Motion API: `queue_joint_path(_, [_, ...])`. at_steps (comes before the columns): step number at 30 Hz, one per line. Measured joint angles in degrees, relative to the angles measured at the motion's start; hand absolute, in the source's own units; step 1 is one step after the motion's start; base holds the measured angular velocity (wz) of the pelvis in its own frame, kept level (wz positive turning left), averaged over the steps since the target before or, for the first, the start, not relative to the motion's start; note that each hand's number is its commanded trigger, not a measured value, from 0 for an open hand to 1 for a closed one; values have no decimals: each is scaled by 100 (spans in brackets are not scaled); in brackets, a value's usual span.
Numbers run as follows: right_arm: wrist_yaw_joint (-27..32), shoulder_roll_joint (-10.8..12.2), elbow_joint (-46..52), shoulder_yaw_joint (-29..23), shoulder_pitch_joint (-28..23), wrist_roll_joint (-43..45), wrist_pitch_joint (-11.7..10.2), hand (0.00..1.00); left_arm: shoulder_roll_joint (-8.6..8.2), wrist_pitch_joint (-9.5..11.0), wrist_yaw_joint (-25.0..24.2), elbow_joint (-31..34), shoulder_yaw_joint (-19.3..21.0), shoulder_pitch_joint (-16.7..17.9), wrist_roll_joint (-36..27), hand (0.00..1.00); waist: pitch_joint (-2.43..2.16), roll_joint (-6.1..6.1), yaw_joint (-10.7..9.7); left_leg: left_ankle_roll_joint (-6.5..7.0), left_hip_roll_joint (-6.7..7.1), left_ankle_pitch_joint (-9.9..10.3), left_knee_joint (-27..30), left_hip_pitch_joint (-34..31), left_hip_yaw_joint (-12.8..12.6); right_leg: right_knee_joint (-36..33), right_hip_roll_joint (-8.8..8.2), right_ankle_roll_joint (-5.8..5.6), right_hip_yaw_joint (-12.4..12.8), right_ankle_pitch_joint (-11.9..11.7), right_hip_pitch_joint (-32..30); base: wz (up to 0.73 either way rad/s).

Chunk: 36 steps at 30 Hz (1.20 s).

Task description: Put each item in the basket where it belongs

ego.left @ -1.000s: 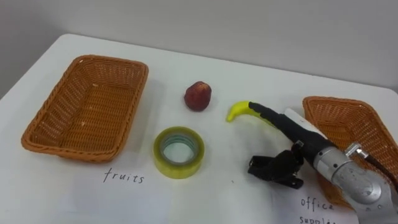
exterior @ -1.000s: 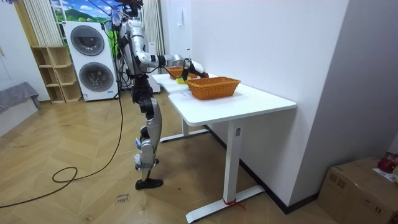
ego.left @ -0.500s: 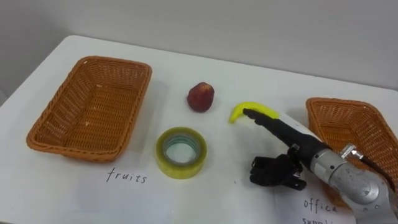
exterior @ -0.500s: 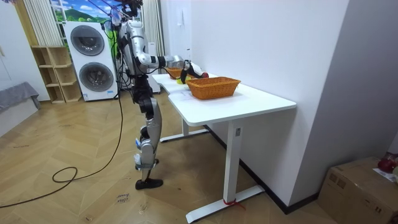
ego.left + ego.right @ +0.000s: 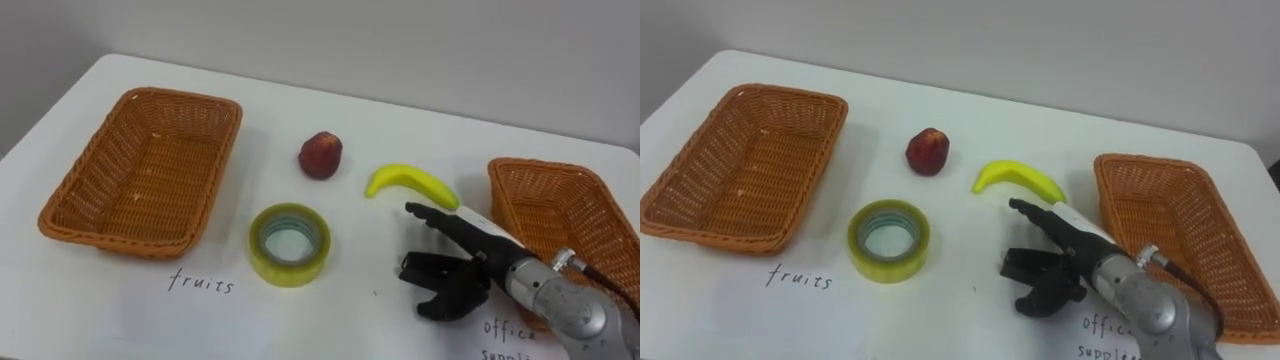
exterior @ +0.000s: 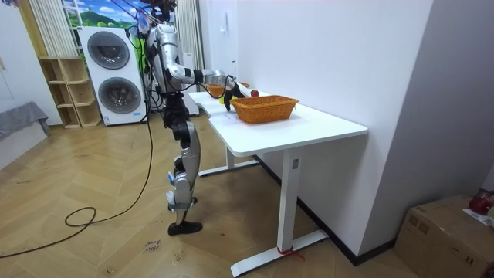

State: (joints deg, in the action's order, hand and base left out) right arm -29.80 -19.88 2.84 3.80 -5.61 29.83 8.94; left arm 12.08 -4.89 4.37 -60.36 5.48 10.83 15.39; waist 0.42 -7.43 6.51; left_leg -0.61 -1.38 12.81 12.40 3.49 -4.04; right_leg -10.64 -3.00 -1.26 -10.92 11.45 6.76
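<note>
The hand-written word "fruits" (image 5: 200, 284) sits on the white bench (image 5: 420, 120), at 6 o'clock from the left brown woven basket (image 5: 140, 170), which is empty. The hand-written word "office" (image 5: 510, 328) sits at 6 o'clock from the right brown woven basket (image 5: 560, 215), which looks empty too. The right hand (image 5: 455, 270) is wide and holds nothing. The curved yellow banana (image 5: 410, 183) lies near its fingertips, at 11 o'clock. The red apple (image 5: 320, 155) and the yellow tape roll (image 5: 289, 243) lie farther off.

The table (image 5: 100, 300) is white, the left basket (image 5: 140, 170) and right basket (image 5: 560, 220) a woven orange-brown, the apple (image 5: 320, 156) dark red, the banana (image 5: 410, 181) yellow, the tape (image 5: 290, 272) yellow (greenish round its middle).
</note>
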Motion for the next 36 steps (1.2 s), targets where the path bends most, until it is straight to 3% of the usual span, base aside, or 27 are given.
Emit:
queue_joint_path(19, [-165,38,-11,-68,50,390,145,0,-19,-28,-2,-6,-3,-3,-10,0,-3,49,-14,1,-2,1,19,-28,-3,-6,-4,3,-26,-12,-19,0])
queue_joint_path(36, [-479,78,47,-49,147,643,440,0,-28,-236,-107,-8,-4,2,-10,0,-14,80,23,1,-2,1,34,-23,41,-11,-3,6,-62,-18,16,1])
